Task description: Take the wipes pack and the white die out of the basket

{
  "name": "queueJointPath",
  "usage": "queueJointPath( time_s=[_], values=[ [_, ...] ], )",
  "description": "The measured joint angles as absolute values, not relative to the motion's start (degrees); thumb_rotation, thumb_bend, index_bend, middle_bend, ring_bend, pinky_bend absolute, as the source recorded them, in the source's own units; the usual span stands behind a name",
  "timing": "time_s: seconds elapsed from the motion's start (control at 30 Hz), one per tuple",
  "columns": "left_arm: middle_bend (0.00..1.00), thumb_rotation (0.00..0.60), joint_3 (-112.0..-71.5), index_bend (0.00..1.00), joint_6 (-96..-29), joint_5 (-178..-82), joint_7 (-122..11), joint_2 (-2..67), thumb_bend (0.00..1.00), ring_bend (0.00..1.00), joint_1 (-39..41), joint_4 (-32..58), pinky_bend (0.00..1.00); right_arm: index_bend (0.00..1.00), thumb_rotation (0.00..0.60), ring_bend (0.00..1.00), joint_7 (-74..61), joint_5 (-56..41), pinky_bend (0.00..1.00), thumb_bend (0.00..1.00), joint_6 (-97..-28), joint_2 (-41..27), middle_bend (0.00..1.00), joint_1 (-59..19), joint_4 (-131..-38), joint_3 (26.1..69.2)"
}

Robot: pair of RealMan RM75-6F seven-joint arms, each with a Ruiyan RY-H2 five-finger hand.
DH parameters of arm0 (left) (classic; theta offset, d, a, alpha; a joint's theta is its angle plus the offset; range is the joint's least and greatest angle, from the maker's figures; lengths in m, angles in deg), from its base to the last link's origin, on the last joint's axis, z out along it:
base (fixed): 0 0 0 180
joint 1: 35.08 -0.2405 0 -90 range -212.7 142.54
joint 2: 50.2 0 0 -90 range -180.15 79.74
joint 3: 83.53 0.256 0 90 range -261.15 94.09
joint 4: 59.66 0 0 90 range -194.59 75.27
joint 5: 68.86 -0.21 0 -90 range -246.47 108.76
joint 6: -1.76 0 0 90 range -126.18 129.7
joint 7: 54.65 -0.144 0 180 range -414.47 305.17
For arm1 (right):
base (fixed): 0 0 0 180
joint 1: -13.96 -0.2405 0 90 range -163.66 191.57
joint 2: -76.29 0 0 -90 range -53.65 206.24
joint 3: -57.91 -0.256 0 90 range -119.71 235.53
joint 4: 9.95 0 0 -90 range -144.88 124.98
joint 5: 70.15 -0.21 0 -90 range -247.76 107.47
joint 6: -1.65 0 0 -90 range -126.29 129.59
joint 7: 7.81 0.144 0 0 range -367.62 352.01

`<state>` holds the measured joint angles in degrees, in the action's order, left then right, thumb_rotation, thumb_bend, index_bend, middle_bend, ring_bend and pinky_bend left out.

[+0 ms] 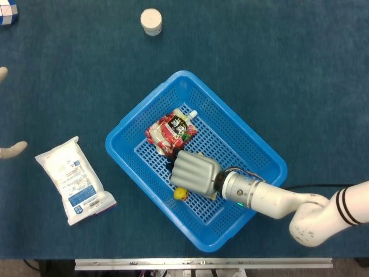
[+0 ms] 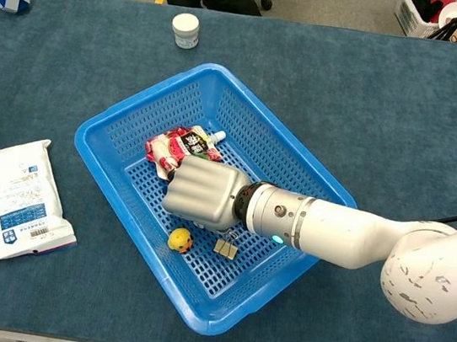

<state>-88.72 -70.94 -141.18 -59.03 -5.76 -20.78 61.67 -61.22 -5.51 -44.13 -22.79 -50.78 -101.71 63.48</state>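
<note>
Blue plastic mesh forms the basket (image 2: 125,122), which sits askew on the dark teal table (image 2: 389,117). The right hand (image 2: 202,191) reaches down into it, knuckles up and fingers curled under; whether they clamp anything cannot be told, as the hand covers what lies beneath it. The white die is not visible in either view. Just beyond the hand lies a red pouch (image 2: 177,146), and beside its near edge rest a small yellow toy duck and a binder clip (image 2: 225,246). The wipes pack (image 2: 22,198) lies flat on the table, well apart from the basket on the left. Only pale fingertips of the left hand (image 1: 11,149) show at the head view's left edge, apart, holding nothing.
</note>
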Motion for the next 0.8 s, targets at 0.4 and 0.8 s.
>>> queueJointPath(
  time_s=[0.4,0.8],
  values=[
    [0.00,0.600,-88.8,0.00,-70.9,-141.8,-59.0,-6.1,0.00,0.00,-20.7,61.7,0.00,0.56,0.600,0.26,-57.2,-0.6,0.33,0.28,-50.8,-12.5,0.40,-47.4,-112.8,62.2],
    [0.00,0.600,-88.3,0.00,-70.8,-143.4,-58.4,-6.1,0.00,0.00,-20.9,61.2,0.00,0.56,0.600,0.26,-48.3,-1.2,0.33,0.28,-61.6,7.1,0.40,-38.3,-119.9,59.5]
  ],
)
